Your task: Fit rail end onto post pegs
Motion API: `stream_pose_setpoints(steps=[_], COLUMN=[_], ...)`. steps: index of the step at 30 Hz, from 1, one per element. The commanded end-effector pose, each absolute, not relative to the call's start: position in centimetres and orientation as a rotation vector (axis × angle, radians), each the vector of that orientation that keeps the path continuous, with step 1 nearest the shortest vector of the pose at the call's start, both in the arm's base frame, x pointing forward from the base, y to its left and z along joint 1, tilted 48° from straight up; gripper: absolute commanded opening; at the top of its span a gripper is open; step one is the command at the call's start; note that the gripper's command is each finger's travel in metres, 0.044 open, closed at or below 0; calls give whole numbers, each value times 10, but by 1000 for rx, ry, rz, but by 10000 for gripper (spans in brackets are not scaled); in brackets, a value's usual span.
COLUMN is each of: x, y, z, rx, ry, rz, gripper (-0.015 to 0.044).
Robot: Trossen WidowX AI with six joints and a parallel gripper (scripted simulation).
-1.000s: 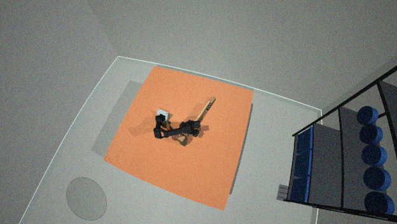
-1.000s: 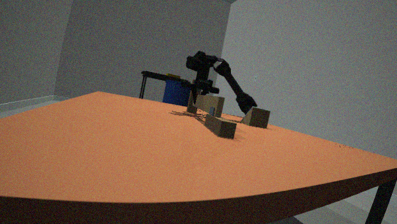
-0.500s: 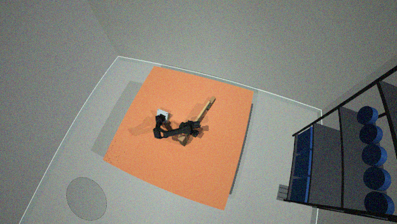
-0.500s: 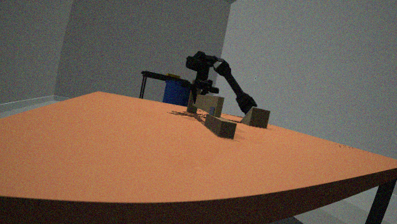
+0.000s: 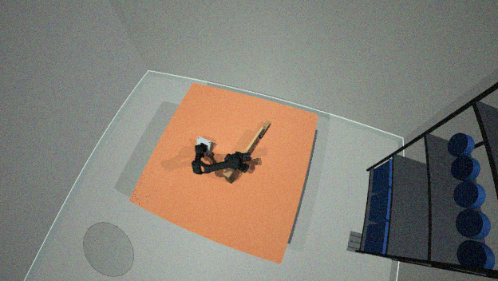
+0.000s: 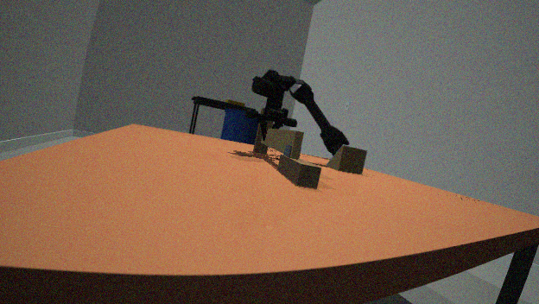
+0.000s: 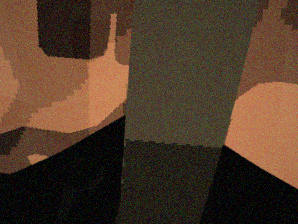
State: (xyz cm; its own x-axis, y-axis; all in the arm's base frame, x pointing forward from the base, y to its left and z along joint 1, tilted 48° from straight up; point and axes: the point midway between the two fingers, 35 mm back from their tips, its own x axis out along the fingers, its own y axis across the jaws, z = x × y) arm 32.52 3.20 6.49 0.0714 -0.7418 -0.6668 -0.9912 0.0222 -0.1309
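Observation:
My gripper point(image 5: 243, 159) point(image 6: 264, 133) point(image 7: 155, 128) points down and is shut on the wooden rail point(image 5: 254, 142) point(image 6: 282, 140) point(image 7: 185, 75), near its post end. The rail passes between both dark fingers in the wrist view. Its far end is at the bracket point(image 6: 287, 150) on the low footboard block point(image 5: 267, 124) point(image 6: 308, 176). The short wooden post point(image 5: 230, 177) point(image 6: 259, 146) stands on the table beyond the gripper, partly hidden by the arm and rail. The pegs, the holes and any contact between rail and post are hidden, and exact levelness cannot be told.
The arm's base point(image 5: 200, 148) point(image 6: 334, 140) stands at the left in the top view, beside a pale plate point(image 5: 204, 141). A wedge-like block point(image 6: 353, 160) shows by the base in the exterior view. The orange table top point(image 5: 247, 223) point(image 6: 173, 216) lies below. A rack is off the table.

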Motion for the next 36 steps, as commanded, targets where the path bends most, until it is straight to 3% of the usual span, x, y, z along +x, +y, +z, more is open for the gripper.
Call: stream_pose_setpoints(steps=[1,36], x=[325,324], y=[31,24], z=[68,76], rx=[-1775,-1776], ry=[1718,1718], rz=[553,553], gripper=[0,0])
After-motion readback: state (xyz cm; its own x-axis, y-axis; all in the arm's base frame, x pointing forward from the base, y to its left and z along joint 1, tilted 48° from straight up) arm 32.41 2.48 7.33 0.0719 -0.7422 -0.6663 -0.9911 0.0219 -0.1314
